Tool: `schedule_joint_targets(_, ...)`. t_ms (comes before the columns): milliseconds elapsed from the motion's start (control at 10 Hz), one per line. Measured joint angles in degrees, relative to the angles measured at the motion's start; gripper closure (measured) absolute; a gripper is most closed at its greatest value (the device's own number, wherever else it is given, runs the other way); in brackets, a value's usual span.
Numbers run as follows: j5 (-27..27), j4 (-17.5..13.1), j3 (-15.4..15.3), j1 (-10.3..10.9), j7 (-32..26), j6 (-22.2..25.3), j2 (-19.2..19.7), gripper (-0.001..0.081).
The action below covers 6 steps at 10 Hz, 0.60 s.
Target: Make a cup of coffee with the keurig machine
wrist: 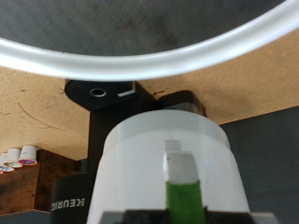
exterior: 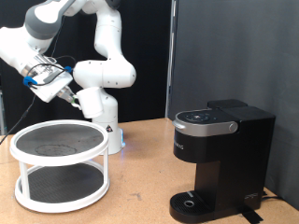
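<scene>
My gripper [exterior: 62, 91] hangs high at the exterior view's left, above the white round rack. In the wrist view the white cup [wrist: 140, 163] fills the foreground, and the green fingertips pinch its handle, so the gripper is shut on the cup. Both fingers are outside the cup. The black keurig machine [exterior: 220, 154] stands on the table at the exterior view's right with its lid down and nothing on its round drip base [exterior: 192, 201]. It also shows beyond the cup in the wrist view [wrist: 103, 98].
A white two-tier round rack [exterior: 28, 191] stands on the wooden table under the gripper; its rim arcs across the wrist view [wrist: 140, 65]. Several small pods [wrist: 19, 157] sit at the wrist view's edge. The robot's base [exterior: 98, 103] stands behind the rack.
</scene>
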<state>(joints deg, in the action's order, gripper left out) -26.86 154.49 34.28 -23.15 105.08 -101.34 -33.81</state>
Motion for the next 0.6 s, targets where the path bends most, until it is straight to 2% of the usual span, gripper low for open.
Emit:
schedule_joint_targets(300, -6.5, 1.2, -4.6, 3.6, 2.7, -8.2, 1.7, 0.0802)
schedule_joint_targets(600, -13.0, 1.1, -8.2, 8.0, 2.8, -15.8, 4.3, 0.0802)
